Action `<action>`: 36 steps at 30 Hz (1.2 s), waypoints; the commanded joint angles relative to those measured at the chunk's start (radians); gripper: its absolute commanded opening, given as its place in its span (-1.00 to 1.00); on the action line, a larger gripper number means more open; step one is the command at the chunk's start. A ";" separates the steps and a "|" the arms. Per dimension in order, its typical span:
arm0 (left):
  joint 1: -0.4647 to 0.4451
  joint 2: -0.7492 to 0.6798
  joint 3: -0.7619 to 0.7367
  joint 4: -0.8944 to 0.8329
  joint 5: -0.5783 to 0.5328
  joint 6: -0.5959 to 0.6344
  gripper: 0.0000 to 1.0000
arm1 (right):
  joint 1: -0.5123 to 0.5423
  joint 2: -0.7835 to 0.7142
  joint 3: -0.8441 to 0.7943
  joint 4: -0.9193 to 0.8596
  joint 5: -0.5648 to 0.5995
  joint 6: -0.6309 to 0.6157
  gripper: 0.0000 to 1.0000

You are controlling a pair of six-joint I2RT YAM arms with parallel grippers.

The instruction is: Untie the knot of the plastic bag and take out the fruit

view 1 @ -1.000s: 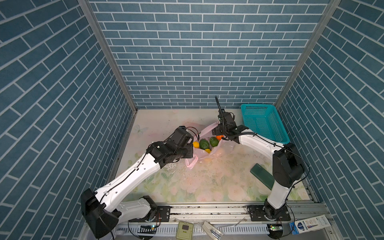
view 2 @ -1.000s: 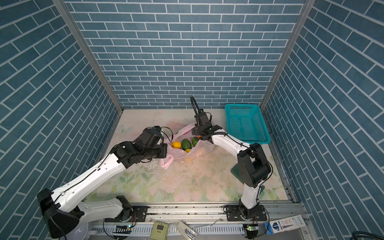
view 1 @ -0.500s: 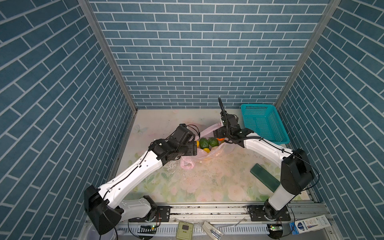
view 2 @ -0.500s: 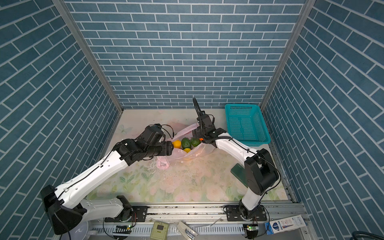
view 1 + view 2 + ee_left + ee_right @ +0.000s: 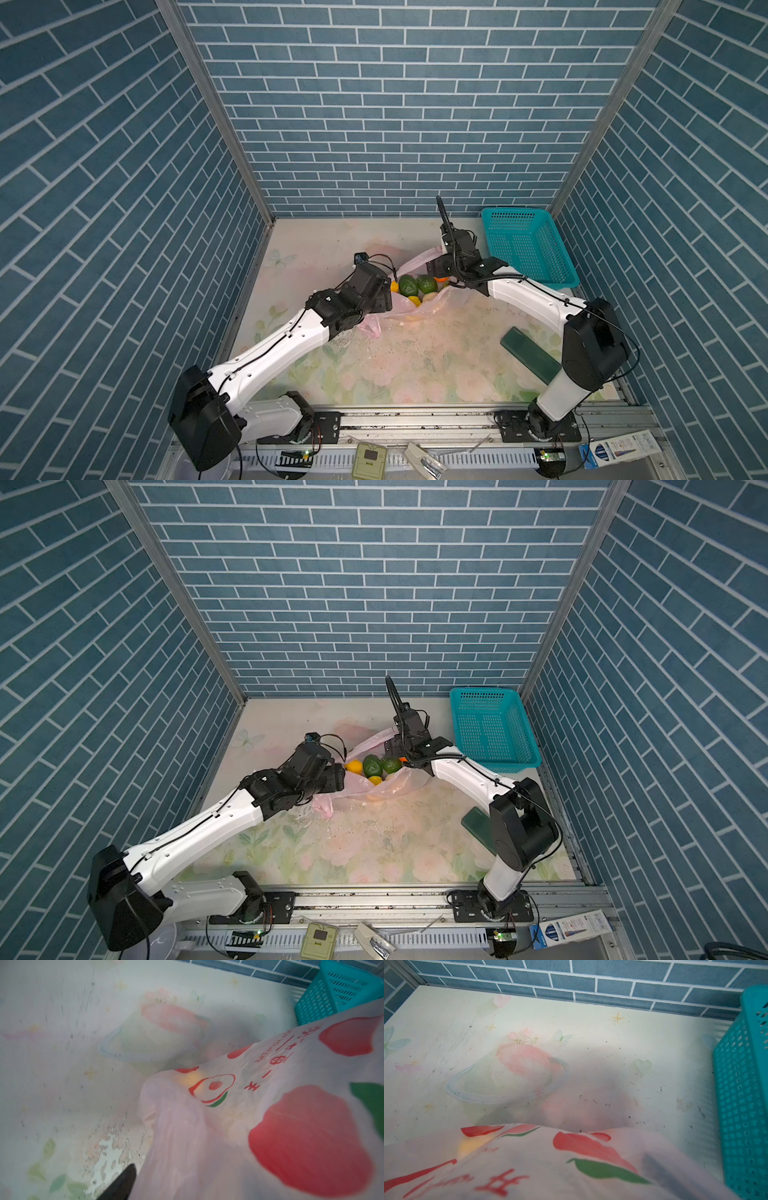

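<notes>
A floral counter (image 5: pixel 415 357) fills a blue-brick stall in both top views. A teal basket (image 5: pixel 523 249) sits at its 2 o'clock corner. The pink plastic bag (image 5: pixel 401 309) lies mid-counter, its mouth gaping upward. The left end effector (image 5: pixel 385 296) sits at the bag's 9 o'clock edge, and is at least partly open, though its exact spread cannot be told. The right end effector (image 5: pixel 437 266), at the bag's 1 o'clock edge, stands wide with film draped over one finger. The fruit (image 5: pixel 417 284), green, yellow and orange, rests inside the bag.
</notes>
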 commanded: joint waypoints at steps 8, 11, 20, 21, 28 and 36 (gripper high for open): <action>0.029 0.054 0.066 -0.105 -0.049 -0.031 -1.00 | -0.003 -0.066 -0.059 -0.022 0.028 0.032 0.80; 0.031 0.060 0.125 -0.223 -0.046 -0.021 -1.00 | -0.005 -0.088 -0.077 -0.042 0.057 0.035 0.80; 0.032 0.080 0.268 -0.417 0.094 0.046 -1.00 | -0.005 -0.230 -0.223 -0.130 0.015 0.100 0.81; 0.031 0.097 0.279 -0.416 0.138 0.046 -1.00 | -0.002 -0.234 -0.228 -0.139 -0.015 0.101 0.81; 0.028 0.187 0.328 -0.390 0.277 0.039 -1.00 | 0.046 -0.267 -0.211 -0.204 -0.206 0.077 0.81; 0.030 0.153 0.294 -0.360 0.302 0.026 -1.00 | 0.131 -0.250 -0.165 -0.264 -0.233 0.105 0.79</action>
